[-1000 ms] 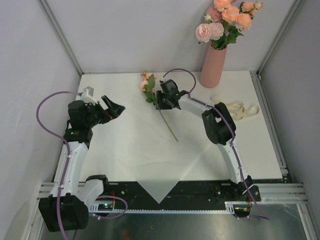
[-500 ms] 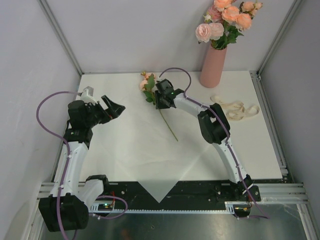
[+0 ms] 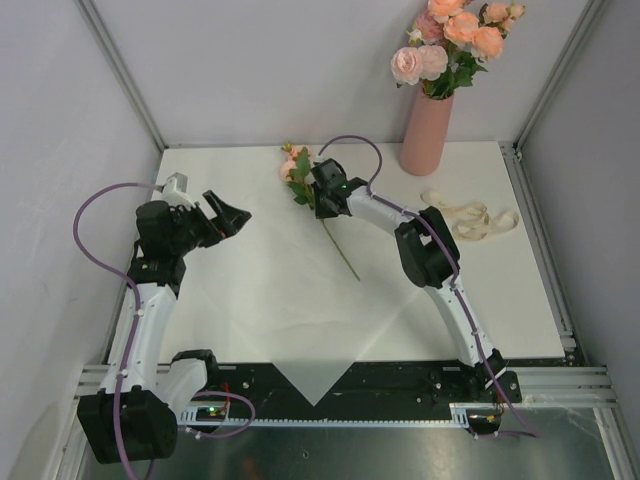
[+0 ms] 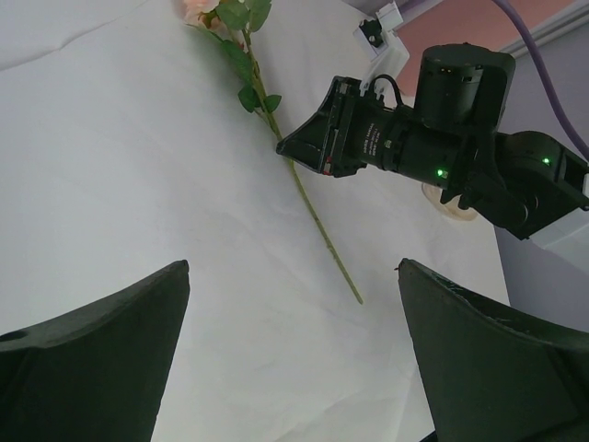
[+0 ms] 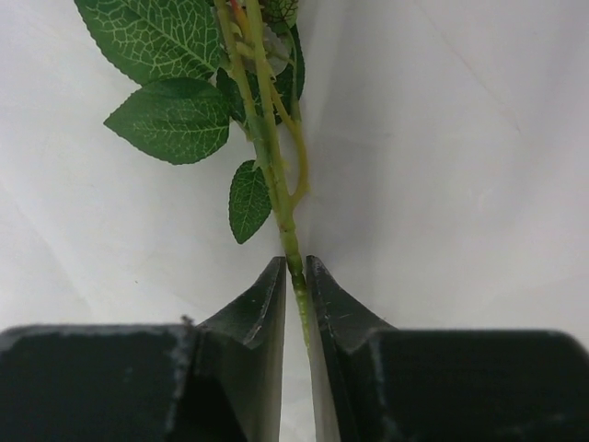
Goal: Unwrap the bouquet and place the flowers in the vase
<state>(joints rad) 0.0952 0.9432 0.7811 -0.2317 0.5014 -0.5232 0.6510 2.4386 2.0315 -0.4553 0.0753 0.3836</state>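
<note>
The salmon-pink vase [image 3: 425, 132] stands at the back right with several pink and peach flowers [image 3: 450, 40] in it. One more flower [image 3: 293, 165] lies on the spread white paper [image 3: 250, 290], its thin stem [image 3: 342, 255] running toward me. My right gripper [image 3: 319, 206] is shut on that stem just below the leaves [image 5: 170, 120]. In the right wrist view both of this gripper's [image 5: 294, 263] jaws press the stem [image 5: 276, 184]. My left gripper [image 3: 232, 212] hovers open and empty at the left. No wrapped bouquet shows.
A cream ribbon [image 3: 475, 218] lies loose on the table right of my right arm. The paper's near corner [image 3: 315, 390] hangs over the table's front edge. Grey walls with metal posts close in the left, back and right sides.
My right gripper moved slightly left along the table and its jaws closed onto the flower stem. The left arm has not moved.
</note>
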